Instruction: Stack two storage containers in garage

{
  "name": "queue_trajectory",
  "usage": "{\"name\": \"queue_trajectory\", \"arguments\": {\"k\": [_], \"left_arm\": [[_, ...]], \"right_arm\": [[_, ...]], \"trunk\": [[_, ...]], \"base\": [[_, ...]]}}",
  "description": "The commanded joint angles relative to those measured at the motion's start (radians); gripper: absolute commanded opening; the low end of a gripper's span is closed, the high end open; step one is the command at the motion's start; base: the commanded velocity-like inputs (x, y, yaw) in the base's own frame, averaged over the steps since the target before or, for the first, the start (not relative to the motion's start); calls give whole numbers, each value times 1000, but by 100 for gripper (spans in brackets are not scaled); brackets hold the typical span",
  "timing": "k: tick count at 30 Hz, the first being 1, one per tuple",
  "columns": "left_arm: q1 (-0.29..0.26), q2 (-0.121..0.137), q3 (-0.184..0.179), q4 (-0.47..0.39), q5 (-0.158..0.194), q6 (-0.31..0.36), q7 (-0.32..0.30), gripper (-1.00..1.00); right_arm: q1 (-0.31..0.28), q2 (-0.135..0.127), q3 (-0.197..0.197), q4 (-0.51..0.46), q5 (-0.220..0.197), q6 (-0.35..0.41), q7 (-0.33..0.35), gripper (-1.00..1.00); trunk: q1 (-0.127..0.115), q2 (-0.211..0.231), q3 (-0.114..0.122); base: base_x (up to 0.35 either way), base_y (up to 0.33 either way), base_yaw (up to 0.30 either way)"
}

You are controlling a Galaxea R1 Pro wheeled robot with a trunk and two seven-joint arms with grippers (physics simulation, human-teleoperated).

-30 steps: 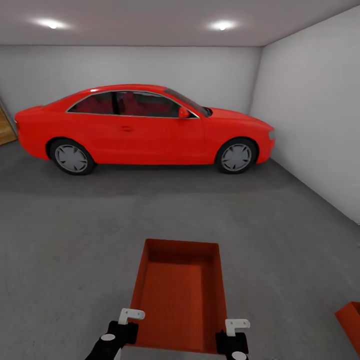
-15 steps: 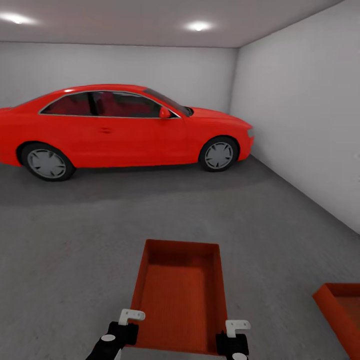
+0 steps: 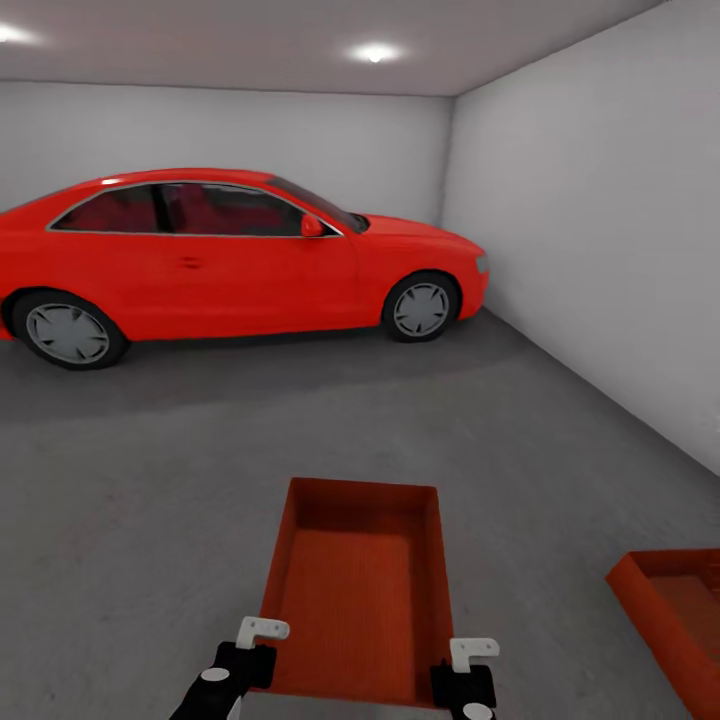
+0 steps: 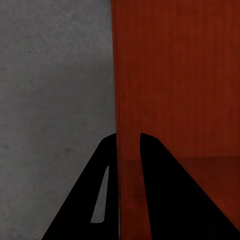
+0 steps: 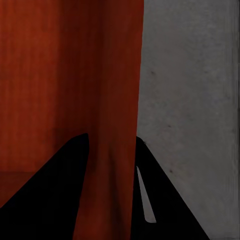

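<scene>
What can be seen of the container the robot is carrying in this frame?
The held container is a plain orange-red rectangular bin with low straight walls, no lid and nothing inside; its bottom looks finely ribbed. It is held roughly level above the grey floor, long axis pointing away from the robot. The left gripper and right gripper each clamp a side wall near the close end, one finger inside and one outside, as the wrist views show.

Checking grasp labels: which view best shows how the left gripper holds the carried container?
Left wrist view: the left gripper has its fingers either side of the carried container's wall, pinching it. Head view shows that gripper at the container's near left corner, contact unclear. Right wrist view shows the container's opposite wall.
</scene>
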Motion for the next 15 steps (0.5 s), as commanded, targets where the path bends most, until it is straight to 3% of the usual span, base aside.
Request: {"name": "queue_trajectory", "arguments": {"k": [1, 15], "left_arm": [[1, 5, -16, 57, -2, 5, -21, -100], [1, 4, -16, 57, -2, 5, -21, -100]], "right_arm": [[-3, -25, -13, -2, 5, -4, -4, -100], [-3, -25, -14, 0, 4, -4, -4, -100]], "trunk": [[0, -1, -1], [0, -1, -1]], "base": [[0, 0, -242], [0, 0, -244]]}}
